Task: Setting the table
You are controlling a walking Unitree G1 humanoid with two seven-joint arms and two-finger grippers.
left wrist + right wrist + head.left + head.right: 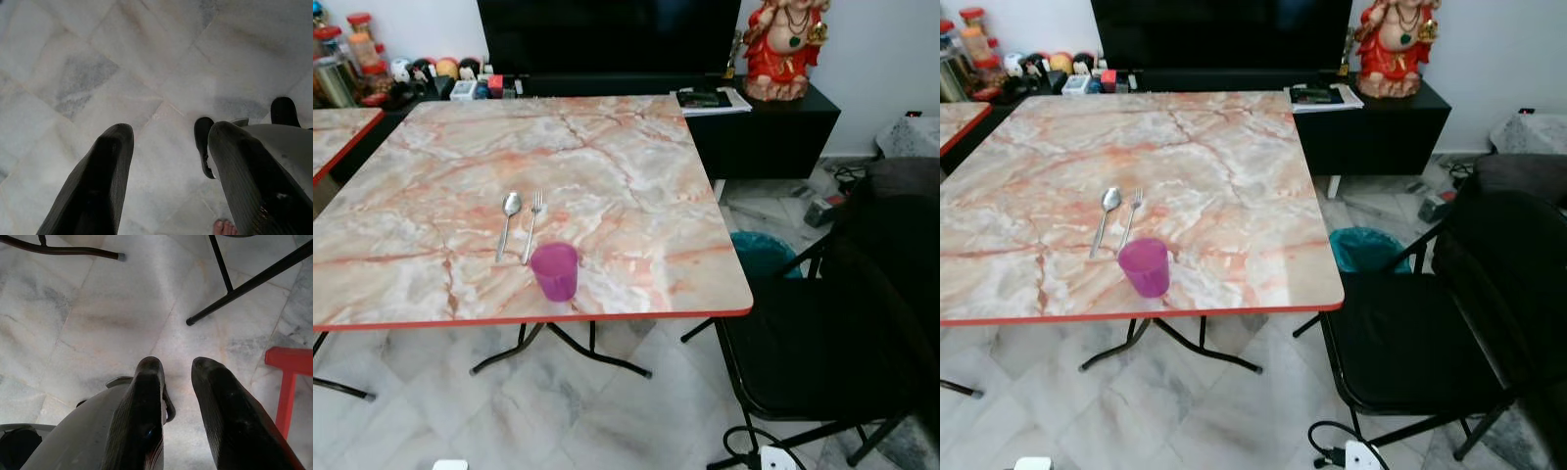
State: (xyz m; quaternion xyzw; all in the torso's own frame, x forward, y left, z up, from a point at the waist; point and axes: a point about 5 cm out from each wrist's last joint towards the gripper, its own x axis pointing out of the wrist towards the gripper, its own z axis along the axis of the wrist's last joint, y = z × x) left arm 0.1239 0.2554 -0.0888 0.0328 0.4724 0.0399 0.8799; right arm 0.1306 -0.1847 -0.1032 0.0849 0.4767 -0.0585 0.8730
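Observation:
A marble-patterned table with a red edge stands before me. Near its front edge sits a purple cup. Just behind the cup lie a spoon and, to its right, a fork, side by side with their handles towards me. My left gripper hangs over the marble floor, open with nothing between its fingers. My right gripper also hangs low above the floor, its fingers a little apart and empty.
A black folding chair stands at the table's right. Behind it are a teal bin and a black TV cabinet with a red statue. A second table is at the left. A red stand is near my right gripper.

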